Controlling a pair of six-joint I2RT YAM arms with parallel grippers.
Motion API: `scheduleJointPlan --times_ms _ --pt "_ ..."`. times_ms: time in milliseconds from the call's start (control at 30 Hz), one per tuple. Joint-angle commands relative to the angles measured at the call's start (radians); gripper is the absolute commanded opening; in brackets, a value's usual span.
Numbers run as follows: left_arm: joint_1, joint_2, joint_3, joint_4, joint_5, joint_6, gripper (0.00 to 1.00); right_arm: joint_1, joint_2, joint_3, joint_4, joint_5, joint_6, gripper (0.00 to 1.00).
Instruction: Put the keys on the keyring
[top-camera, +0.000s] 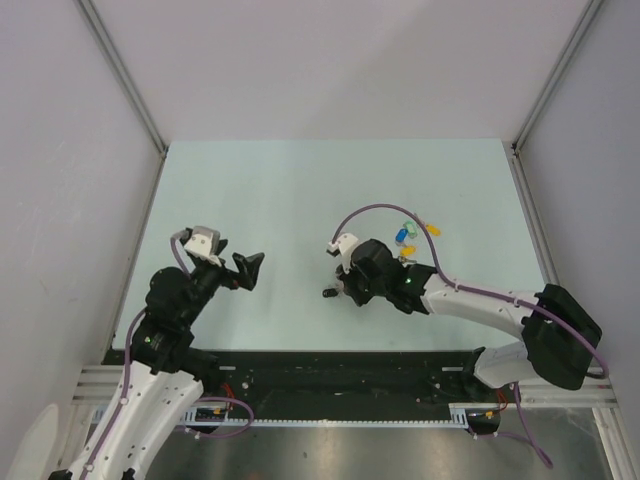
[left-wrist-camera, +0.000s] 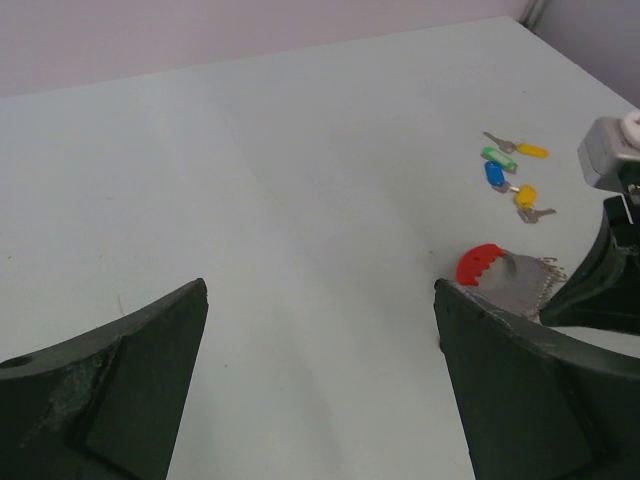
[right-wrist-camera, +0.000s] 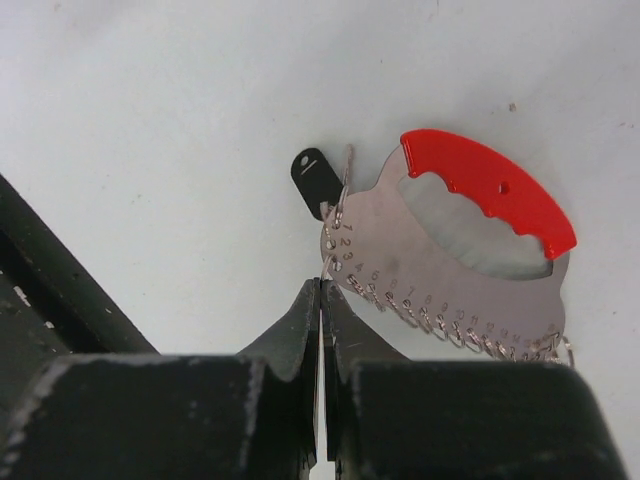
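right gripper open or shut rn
Shut: the right gripper has its fingers pressed together, no gap, tips by the keyring.

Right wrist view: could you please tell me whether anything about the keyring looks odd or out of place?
Nothing looks damaged or spilled. The silvery metal keyring with the red grip lies flat, with a black-headed key at its end ring. The right gripper is shut, with its tips at the ringed edge; whether it pinches anything is unclear.
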Motion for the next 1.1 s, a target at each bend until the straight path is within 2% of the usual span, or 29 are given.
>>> scheduleJointPlan --times_ms 0,200,400,467,633,800,967,1067 --pt "-0.006 0.009 0.016 0.076 0.198 0.054 1.00 -0.005 -0.074 0.001 0.046 -0.055 -0.122 0.00" --pt "-0.004 0.067 0.015 0.159 0.378 0.071 1.00 -0.014 -0.195 -0.011 0.170 -0.088 -0.230 0.00" --pt "-0.006 0.191 0.102 0.173 0.518 0.059 0.99 -0.037 -0.269 -0.012 0.182 -0.119 -0.345 0.00" --pt "-0.007 0.254 0.151 0.169 0.553 0.056 0.99 -0.064 -0.301 -0.014 0.182 -0.175 -0.359 0.00" --pt "-0.018 0.343 0.213 0.201 0.607 0.038 0.97 -0.132 -0.346 -0.107 0.383 -0.295 -0.303 0.00" --pt "-0.023 0.363 0.178 0.265 0.659 0.018 0.97 -0.178 -0.334 -0.186 0.578 -0.469 -0.212 0.00" --pt "-0.038 0.380 0.184 0.273 0.668 0.036 0.95 -0.196 -0.309 -0.206 0.667 -0.539 -0.178 0.00" --pt "-0.052 0.419 0.210 0.268 0.674 0.039 0.91 -0.229 -0.297 -0.207 0.710 -0.597 -0.154 0.00"
